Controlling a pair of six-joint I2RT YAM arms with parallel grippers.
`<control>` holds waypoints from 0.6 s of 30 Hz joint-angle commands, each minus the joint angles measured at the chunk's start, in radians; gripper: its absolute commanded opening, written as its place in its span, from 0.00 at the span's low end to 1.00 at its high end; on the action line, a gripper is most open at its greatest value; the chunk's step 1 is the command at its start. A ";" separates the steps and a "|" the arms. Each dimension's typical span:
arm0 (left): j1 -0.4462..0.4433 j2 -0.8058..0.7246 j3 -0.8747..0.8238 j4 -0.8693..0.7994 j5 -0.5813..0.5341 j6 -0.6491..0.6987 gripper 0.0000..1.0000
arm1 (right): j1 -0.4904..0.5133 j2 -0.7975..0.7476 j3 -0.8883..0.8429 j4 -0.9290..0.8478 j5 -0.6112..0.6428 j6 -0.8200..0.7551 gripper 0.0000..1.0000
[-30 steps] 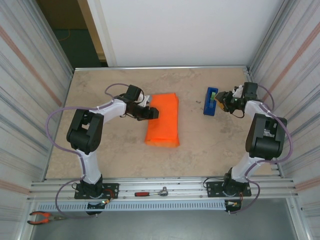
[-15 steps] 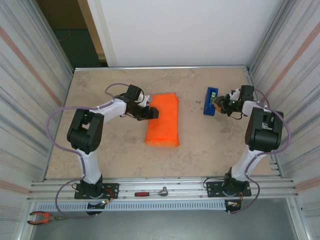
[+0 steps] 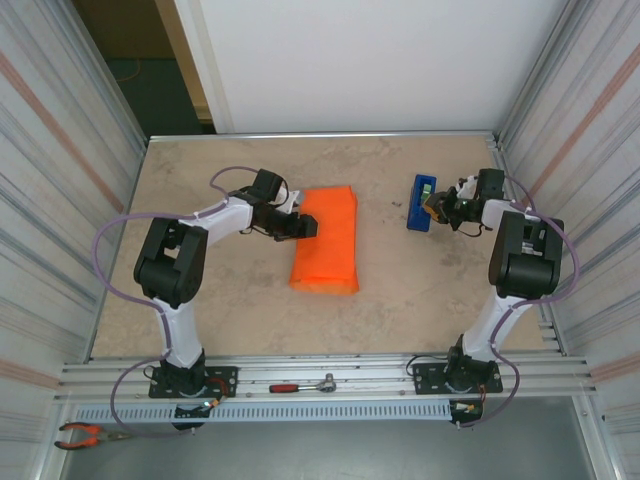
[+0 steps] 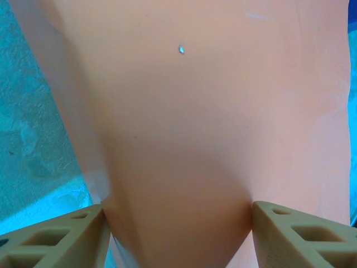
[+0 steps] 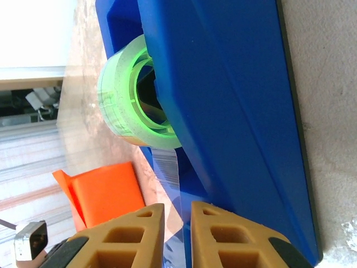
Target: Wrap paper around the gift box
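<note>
Left tool (image 3: 303, 226) straddles the paper (image 3: 330, 250), its long axis near-to-far.

the top view is bright and even, lit from overhead, with only short soft shadows on the surface (image 3: 400, 290). the white back wall (image 3: 380, 60) is nearly blown out, and the ribbed side walls (image 3: 60, 200) splay outward at the edges. in the left wrist view the paper (image 4: 212, 139) sits too close, soft and washed pale, with the surface beside it tinted teal. the right wrist view is crisp on the blue tape dispenser (image 5: 234, 111), with its top left corner burnt white.
</note>
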 commanded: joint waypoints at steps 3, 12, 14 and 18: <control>-0.024 0.088 -0.033 -0.071 -0.135 0.038 0.65 | 0.010 0.005 0.015 -0.014 -0.031 -0.012 0.12; -0.028 0.088 -0.035 -0.071 -0.140 0.040 0.64 | 0.005 -0.008 0.003 0.004 -0.048 0.000 0.00; -0.028 0.091 -0.035 -0.071 -0.139 0.040 0.64 | 0.004 -0.020 0.000 0.010 -0.050 0.005 0.00; -0.028 0.092 -0.032 -0.071 -0.139 0.039 0.64 | 0.002 -0.047 -0.008 0.030 -0.058 0.025 0.00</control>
